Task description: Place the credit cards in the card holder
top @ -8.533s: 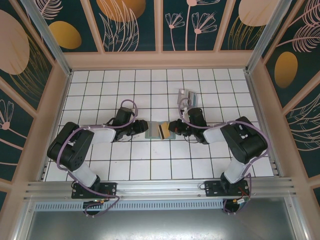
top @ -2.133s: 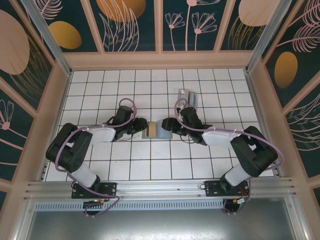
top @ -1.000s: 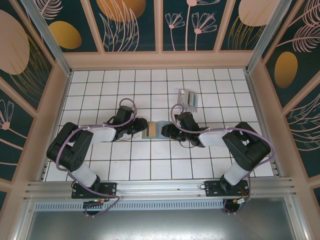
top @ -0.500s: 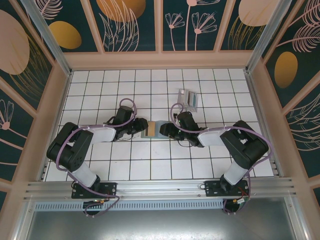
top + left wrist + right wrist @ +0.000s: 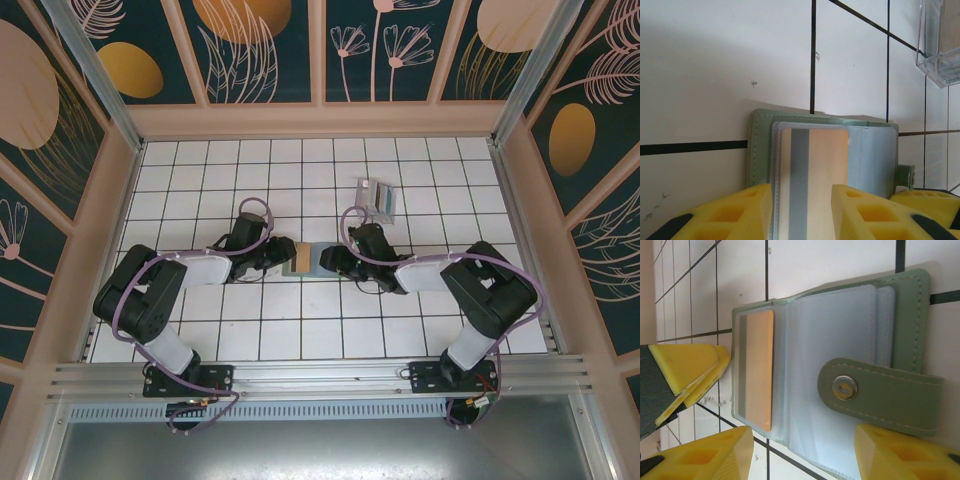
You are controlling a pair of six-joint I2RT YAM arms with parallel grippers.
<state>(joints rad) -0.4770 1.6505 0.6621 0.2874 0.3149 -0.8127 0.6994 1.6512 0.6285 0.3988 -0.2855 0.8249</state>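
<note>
Sage-green card holder (image 5: 905, 330) flat beneath wide-apart right claw (image 5: 805, 437); left claw (image 5: 802, 195): grip unclear.

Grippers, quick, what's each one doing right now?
Left gripper: jaws partly apart over the card holder; grip cannot be told.
Right gripper: open, holding nothing.

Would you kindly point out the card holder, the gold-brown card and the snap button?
card holder (image 5: 912, 325), right wrist view, green cover edge.
gold-brown card (image 5: 760, 370), right wrist view, middle of face.
snap button (image 5: 844, 388), right wrist view, metal centre.
</note>
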